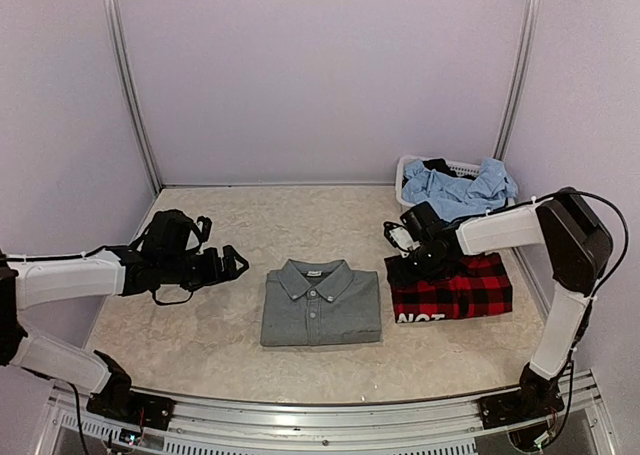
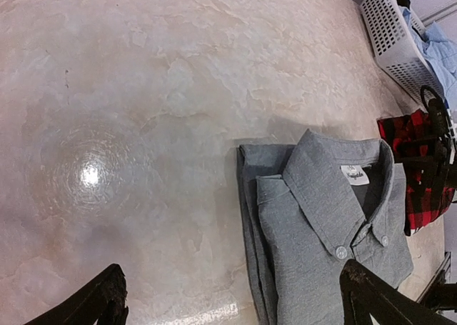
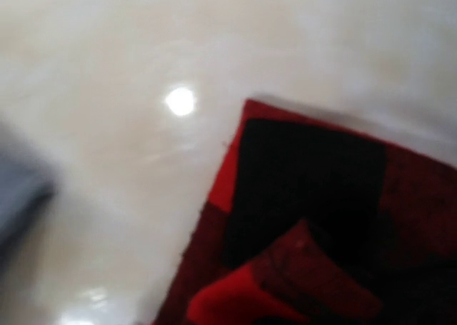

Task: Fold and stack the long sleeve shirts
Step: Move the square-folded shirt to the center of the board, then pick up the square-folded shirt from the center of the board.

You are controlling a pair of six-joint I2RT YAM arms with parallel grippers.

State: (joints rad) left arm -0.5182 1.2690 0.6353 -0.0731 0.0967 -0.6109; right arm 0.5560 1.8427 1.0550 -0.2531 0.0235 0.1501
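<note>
Top external: grey shirt (image 1: 320, 307) lies folded mid-table, plaid shirt (image 1: 465, 290) folded near its rt, apart. L gripper (image 1: 228, 266) hovers left of grey shirt, jaws spread, empty. R gripper (image 1: 410, 263) over plaid's back-left corner; I can't tell its jaws.

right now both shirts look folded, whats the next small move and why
Probably lower the right jaws and grip the plaid shirt by its left edge: it and the grey shirt lie folded but not yet stacked, and those jaws are over its corner.
</note>
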